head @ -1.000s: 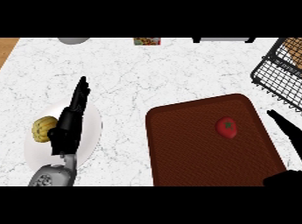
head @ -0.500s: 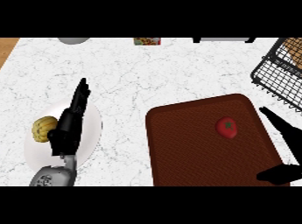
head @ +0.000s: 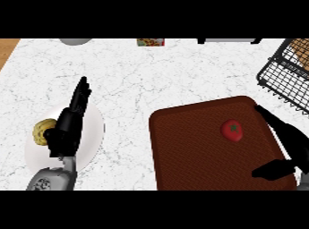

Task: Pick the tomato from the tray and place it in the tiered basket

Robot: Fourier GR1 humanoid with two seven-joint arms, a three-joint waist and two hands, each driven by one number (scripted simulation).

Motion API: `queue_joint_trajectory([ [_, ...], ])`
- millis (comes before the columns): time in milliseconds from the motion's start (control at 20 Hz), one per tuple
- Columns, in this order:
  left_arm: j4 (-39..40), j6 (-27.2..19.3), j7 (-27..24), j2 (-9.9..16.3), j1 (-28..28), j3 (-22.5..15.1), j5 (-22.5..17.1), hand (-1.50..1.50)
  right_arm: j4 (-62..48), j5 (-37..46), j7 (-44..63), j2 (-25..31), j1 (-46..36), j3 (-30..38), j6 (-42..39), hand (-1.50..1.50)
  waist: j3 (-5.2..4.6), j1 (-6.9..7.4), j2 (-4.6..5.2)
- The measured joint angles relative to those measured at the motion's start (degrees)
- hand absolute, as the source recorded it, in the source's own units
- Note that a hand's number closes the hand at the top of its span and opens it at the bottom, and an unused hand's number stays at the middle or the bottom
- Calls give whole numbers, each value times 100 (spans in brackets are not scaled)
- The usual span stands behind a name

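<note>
Obs 1: Right hand (head: 295, 150) has slid leftward over the tray's right edge since the earlier frames; thumb now juts out over the tray surface near the bottom right. Nothing else has shifted.

Obs 2: Hand state?

Obs 1: Fingers straight, pointing to the far side, thumb spread wide. Open, holding nothing. Fingertips (head: 262, 110) lie just right of the tomato, not touching it.

Obs 2: Tomato position?

Obs 1: Tomato (head: 232, 130) sits on the brown tray (head: 190, 152), right of centre, toward the far half. Red, green stem patch facing up. Untouched.

Obs 2: Basket?

Obs 1: Tiered basket (head: 285, 82), black wire, at the far right corner of the tabletop (head: 163, 76), partly cut off by the view's edge. Near the tray's far right corner but apart from it.

Obs 2: Left side?

Obs 1: Left hand (head: 67, 129) rests open over a white plate (head: 96, 129), fingers pointing far. A yellowish lumpy item (head: 43, 132) on the plate, can't identify it.

Obs 2: Step?

Obs 1: Approach, I judge. Pick not begun. Next move calls for bringing the right hand further left so that the tomato sits between thumb and fingers, then curling round it. It's round, so it may roll if nudged sideways first.
</note>
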State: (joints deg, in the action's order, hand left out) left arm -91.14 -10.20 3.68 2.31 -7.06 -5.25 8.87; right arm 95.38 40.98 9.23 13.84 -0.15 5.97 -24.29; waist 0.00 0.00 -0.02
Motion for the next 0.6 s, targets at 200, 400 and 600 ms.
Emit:
queue_joint_trajectory([
  [200,-52,5,-32,-65,102,-45,91,0,-221,100,-62,-36,-87,-39,64,-150,-1,1,-1],
  [400,-14,56,-39,-69,68,39,70,0,-531,190,-11,-125,-308,-85,155,-150,0,3,1],
  [600,6,-3,80,-132,-79,39,181,0,-784,190,-29,-174,-457,-69,234,-150,-1,2,1],
])
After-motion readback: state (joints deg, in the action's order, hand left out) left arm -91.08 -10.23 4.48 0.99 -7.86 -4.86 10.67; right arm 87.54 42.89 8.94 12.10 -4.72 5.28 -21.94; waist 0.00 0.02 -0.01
